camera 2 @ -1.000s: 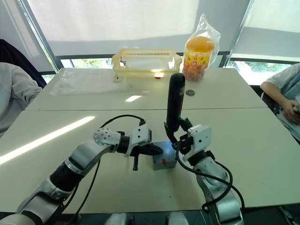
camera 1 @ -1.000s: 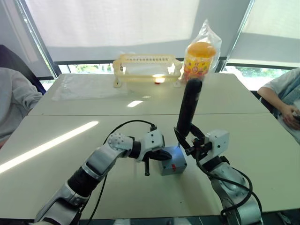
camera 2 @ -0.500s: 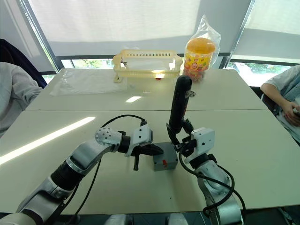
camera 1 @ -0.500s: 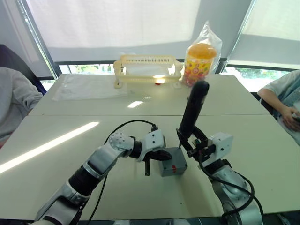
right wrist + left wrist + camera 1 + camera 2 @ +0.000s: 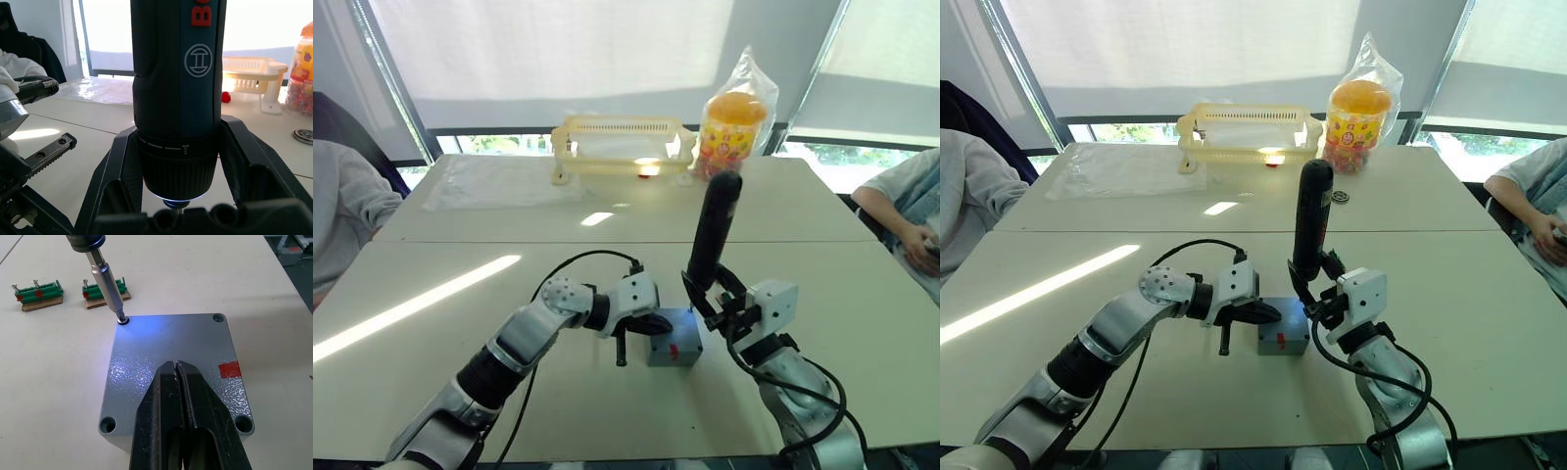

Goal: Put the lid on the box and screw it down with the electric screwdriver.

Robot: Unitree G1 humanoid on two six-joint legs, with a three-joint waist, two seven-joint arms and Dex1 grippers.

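The grey lid (image 5: 171,342) lies on top of the grey box (image 5: 674,348), which has a red mark near one edge, at the near middle of the table. My left gripper (image 5: 176,364) is shut, and its fingertips rest on the lid's top. My right gripper (image 5: 710,292) is shut on the black electric screwdriver (image 5: 711,230), which stands nearly upright. The metal bit (image 5: 108,289) sits in a corner screw hole of the lid, far from the red mark, and a blue light glows around it. In the right wrist view the screwdriver (image 5: 176,73) rises between the two black fingers (image 5: 117,176).
Two green connector pieces (image 5: 36,290) (image 5: 105,289) lie just beyond the box. At the table's far side stand a yellow basket (image 5: 622,142), a bagged orange-lidded jar (image 5: 732,122) and a clear plastic sheet (image 5: 499,181). People sit at the left (image 5: 342,206) and right (image 5: 911,201) edges.
The screwdriver leaned right half a second ago and now stands more upright over the lid's corner. My left gripper has stayed pressed on the lid.
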